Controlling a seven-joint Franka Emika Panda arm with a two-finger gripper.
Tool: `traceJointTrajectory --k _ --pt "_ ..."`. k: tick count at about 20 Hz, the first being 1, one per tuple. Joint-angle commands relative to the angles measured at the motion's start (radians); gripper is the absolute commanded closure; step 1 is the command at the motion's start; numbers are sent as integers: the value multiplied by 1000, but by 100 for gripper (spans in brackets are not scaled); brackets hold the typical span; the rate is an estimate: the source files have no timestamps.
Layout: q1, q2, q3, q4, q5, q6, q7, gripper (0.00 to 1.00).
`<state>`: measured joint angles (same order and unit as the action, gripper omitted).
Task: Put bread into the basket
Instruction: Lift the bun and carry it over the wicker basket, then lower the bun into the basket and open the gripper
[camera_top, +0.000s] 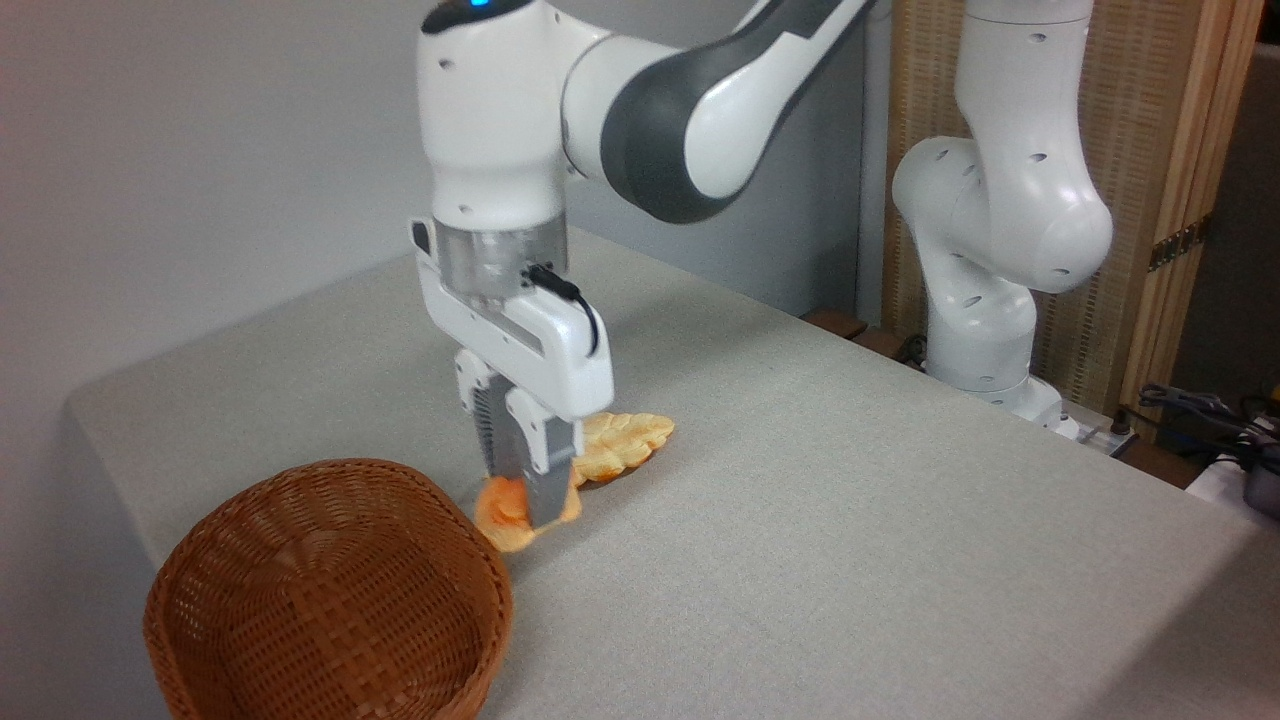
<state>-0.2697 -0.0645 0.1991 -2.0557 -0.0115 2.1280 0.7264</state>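
A: Where is the bread (503, 512) right now?

B: Lower centre of the frame, pinched by the hand (520, 500). The two grey fingers (538, 478) press in on the small deep-orange bun from either side, so only its left part and lower edge show past them.

A: Is it up off the surface (850, 540)?

B: It looks raised a little — there is a faint shadow under it — but I cannot tell for sure whether its underside is clear of the grey cloth.

A: And the basket (325, 590)?

B: Lower left of the frame, a round brown wicker bowl with nothing visible inside it. The bun hangs just beside its right rim, at about rim height and outside the bowl, not over the opening.

A: Anything else on the surface?

B: A paler golden braided loaf (625, 440) lies flat just behind and to the right of the hand, near the middle of the frame. The fingers hide its left end, so I cannot tell whether it touches the bun.

A: How does the arm (660, 110) stand?

B: It comes in from the upper right, bends at a dark grey joint, and drops to the wrist — the hand points nearly straight down. White jointed arm parts stand right of centre, in front of a woven screen (1160, 150).
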Motion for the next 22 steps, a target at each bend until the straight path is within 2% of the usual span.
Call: traceJointTrajectory --k 1,5,8,10,12,13,14,15,19,22 --pt "-5 11 -14 54 -24 1 16 55" --pt "-5 15 -14 91 -28 4 18 52" --pt "-5 23 -14 98 -54 15 18 52" --pt "-5 37 -12 97 -61 114 18 52" --pt "-5 66 -12 98 -64 167 18 49" --pt "-5 81 -12 98 -64 190 18 46" --pt "-5 95 -12 98 -64 225 16 33" --pt "-5 113 -12 98 -67 269 13 1" --pt "-5 207 -14 107 -111 427 7 0" --pt "-5 227 -14 111 -113 431 5 0"
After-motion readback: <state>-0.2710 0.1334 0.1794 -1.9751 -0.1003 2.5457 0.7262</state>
